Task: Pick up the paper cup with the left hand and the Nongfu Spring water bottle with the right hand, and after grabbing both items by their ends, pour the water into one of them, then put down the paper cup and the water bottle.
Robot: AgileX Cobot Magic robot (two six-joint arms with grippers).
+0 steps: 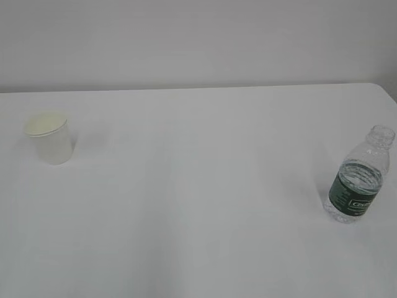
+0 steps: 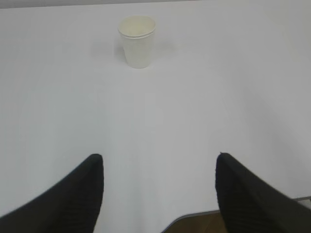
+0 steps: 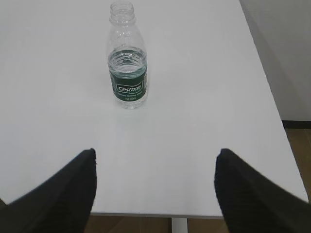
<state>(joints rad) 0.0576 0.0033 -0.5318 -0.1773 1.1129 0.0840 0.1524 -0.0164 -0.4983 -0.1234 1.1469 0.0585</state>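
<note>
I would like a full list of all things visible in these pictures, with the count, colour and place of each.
paper cup: one, white with pale cream inside, upright on the left side of the table, nothing touching it.
water bottle: one, clear plastic with dark green label, no cap, upright on the right side near the table edge, partly filled with water.
table: one, white, under both things.
wall: one, pale grey, behind the table.
left gripper: one, black, open, short of the cup, holding nothing.
right gripper: one, black, open, short of the bottle, holding nothing.
</note>
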